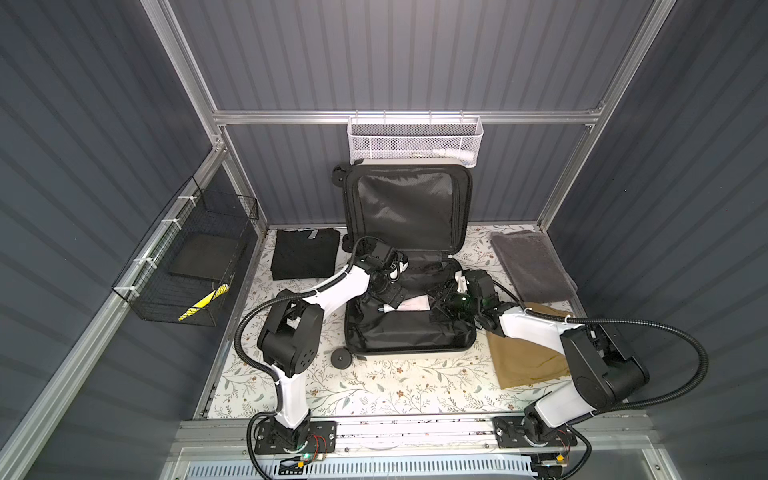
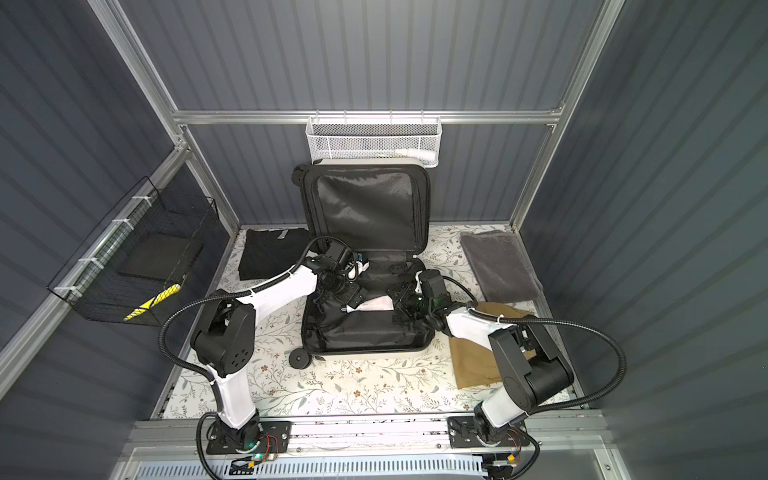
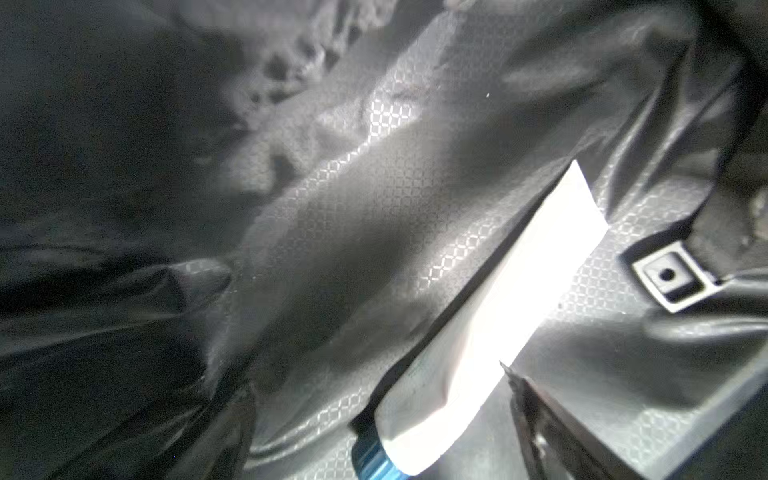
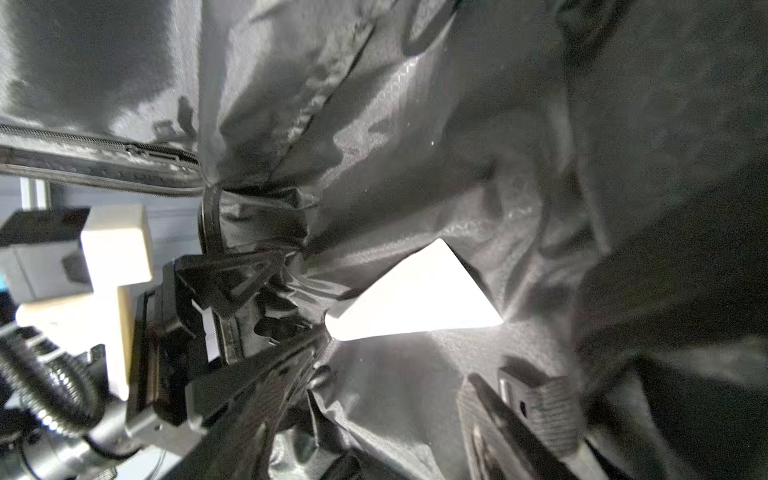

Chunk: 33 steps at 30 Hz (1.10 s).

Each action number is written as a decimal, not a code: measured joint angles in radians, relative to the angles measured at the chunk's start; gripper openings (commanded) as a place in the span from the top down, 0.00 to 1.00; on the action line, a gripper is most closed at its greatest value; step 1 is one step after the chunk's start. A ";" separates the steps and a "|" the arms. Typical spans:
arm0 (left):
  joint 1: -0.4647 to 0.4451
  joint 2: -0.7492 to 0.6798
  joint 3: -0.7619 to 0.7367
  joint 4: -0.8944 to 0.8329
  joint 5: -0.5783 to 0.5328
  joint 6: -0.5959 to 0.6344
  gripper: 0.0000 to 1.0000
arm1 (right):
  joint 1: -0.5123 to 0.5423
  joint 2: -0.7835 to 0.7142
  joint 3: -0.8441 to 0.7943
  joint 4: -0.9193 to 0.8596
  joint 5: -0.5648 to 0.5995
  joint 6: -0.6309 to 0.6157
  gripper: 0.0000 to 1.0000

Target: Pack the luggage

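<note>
On the far left, a black wire basket (image 1: pixel 183 266) hangs on the side wall. A dark flat pad (image 1: pixel 203 259) and a yellow-and-black thing (image 1: pixel 203 305) sit in it. Next, a folded black cloth (image 1: pixel 305 253) lies on the flowery table (image 1: pixel 395 390), at the far left side.

The luggage (image 1: pixel 415 352) is in the middle of the table, and it is open. Its bottom half lies flat. Its lid (image 1: pixel 405 208) stands up at the far side, just under a white mesh basket (image 1: pixel 415 141) on the back wall. A black wheel (image 1: pixel 342 358) sticks out at the near left corner.

A white tube (image 1: pixel 411 304) lies inside the bottom half, on the black lining. Its cap (image 3: pixel 370 457) looks blue in the left wrist view and points left.

The left gripper (image 1: pixel 388 302) reaches into the luggage, just by the cap end. Its claw looks spread, and nothing is pinched in it. The right gripper (image 4: pixel 395 361) reaches in from the right, near the flat end of the tube. Its two fingers (image 4: pixel 523 415) are wide apart, with the tube's flat end between them. Neither claw pinches the tube.

On the right, a grey towel (image 1: pixel 530 266) lies at the far side. A tan cloth (image 1: pixel 523 361) lies nearer, partly under the right arm.
</note>
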 measured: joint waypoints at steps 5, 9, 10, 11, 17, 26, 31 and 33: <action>0.000 -0.074 0.000 -0.001 0.000 -0.034 0.00 | -0.001 -0.004 0.060 -0.068 -0.006 -0.029 0.19; 0.000 -0.141 0.000 0.002 0.009 -0.095 0.00 | -0.008 -0.053 0.113 -0.163 -0.008 -0.082 0.12; 0.000 -0.158 0.000 0.005 0.016 -0.117 0.00 | -0.013 -0.071 0.127 -0.191 -0.007 -0.099 0.11; 0.000 -0.172 -0.002 0.008 0.024 -0.136 0.00 | -0.017 -0.087 0.141 -0.216 -0.004 -0.114 0.10; -0.006 -0.262 -0.055 0.050 0.085 -0.291 0.00 | -0.048 -0.203 0.196 -0.376 0.037 -0.209 0.05; -0.080 -0.290 -0.122 0.102 0.169 -0.502 0.00 | -0.151 -0.334 0.198 -0.566 0.058 -0.240 0.01; -0.148 -0.290 -0.122 0.149 0.196 -0.606 0.00 | -0.225 -0.417 0.198 -0.706 0.093 -0.273 0.01; -0.182 -0.289 -0.122 0.175 0.199 -0.650 0.00 | -0.263 -0.447 0.197 -0.756 0.101 -0.292 0.01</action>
